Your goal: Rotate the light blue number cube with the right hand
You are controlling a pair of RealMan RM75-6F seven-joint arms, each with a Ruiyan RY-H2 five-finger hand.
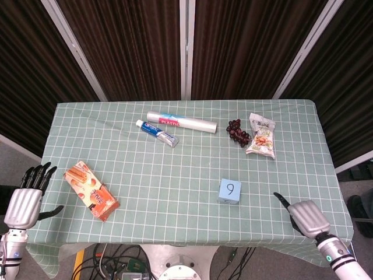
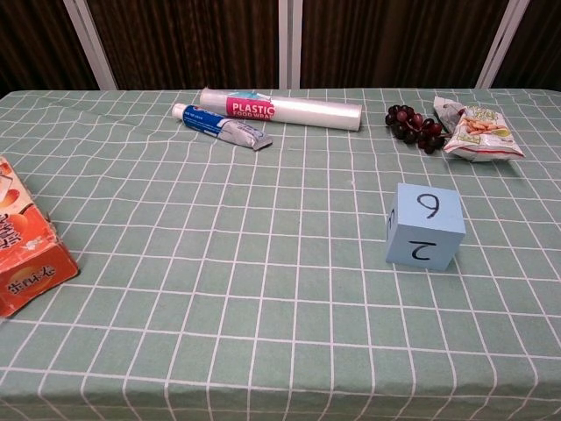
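Note:
The light blue number cube stands on the green checked tablecloth, right of centre near the front edge. In the chest view the cube shows a 9 on top and a 2 on its front face. My right hand hovers over the front right of the table, right of the cube and apart from it, back side up, thumb pointing toward the cube, holding nothing. My left hand hangs off the table's left side, fingers spread and empty. Neither hand shows in the chest view.
A plastic wrap roll and a toothpaste tube lie at the back centre. Grapes and a snack bag sit at the back right. An orange box lies at the front left.

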